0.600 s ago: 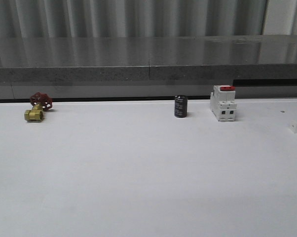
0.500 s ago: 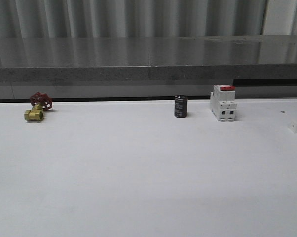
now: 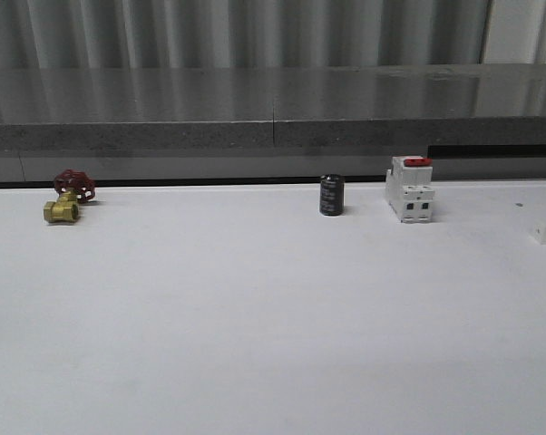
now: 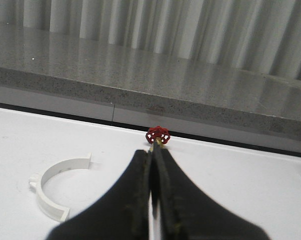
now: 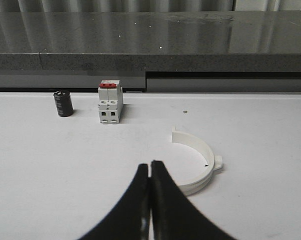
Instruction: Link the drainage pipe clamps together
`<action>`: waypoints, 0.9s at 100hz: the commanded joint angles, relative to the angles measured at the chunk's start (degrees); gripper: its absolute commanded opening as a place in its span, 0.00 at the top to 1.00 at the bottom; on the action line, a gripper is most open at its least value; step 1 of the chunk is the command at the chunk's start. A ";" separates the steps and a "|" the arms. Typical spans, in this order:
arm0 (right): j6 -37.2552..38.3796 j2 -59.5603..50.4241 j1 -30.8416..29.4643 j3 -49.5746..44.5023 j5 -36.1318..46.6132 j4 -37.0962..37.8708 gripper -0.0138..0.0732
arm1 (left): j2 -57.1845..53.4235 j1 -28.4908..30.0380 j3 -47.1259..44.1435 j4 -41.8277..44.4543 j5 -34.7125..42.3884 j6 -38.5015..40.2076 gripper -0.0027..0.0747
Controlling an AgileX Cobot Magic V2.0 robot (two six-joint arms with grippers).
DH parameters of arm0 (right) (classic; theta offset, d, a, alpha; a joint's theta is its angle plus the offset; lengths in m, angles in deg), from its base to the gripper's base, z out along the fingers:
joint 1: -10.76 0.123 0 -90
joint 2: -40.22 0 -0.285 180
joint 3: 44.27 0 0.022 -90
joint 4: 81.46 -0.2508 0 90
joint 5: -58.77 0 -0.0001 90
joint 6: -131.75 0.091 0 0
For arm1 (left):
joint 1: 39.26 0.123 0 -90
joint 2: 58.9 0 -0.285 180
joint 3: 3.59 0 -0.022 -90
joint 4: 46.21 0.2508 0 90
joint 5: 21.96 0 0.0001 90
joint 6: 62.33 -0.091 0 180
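Nothing has moved on the counter (image 3: 255, 317) since a moment ago, so the job has not started: both hands (image 4: 153, 162) (image 5: 150, 172) are closed and empty, each near one white clamp half (image 4: 53, 187) (image 5: 198, 165).

The surface (image 3: 255, 317) is matt white. Both half-ring clamps (image 4: 58, 187) (image 5: 198, 167) look like smooth white plastic. The valve (image 3: 66, 199) has a shiny brass body. The ledge (image 3: 273, 100) behind is speckled, polished grey stone.
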 commanded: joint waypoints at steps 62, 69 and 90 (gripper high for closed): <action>-0.34 -0.91 -0.47 1.12 4.85 -0.20 0.92 | 40.14 0.02 41.14 -0.01 -33.72 -0.05 0.99; -0.34 -0.91 -0.47 1.12 4.85 -0.20 0.92 | 43.15 0.02 41.59 0.78 -33.76 -0.05 0.99; -0.34 -0.91 -0.47 1.12 4.85 -0.20 0.92 | 49.86 0.02 41.62 2.69 -35.10 -0.20 0.98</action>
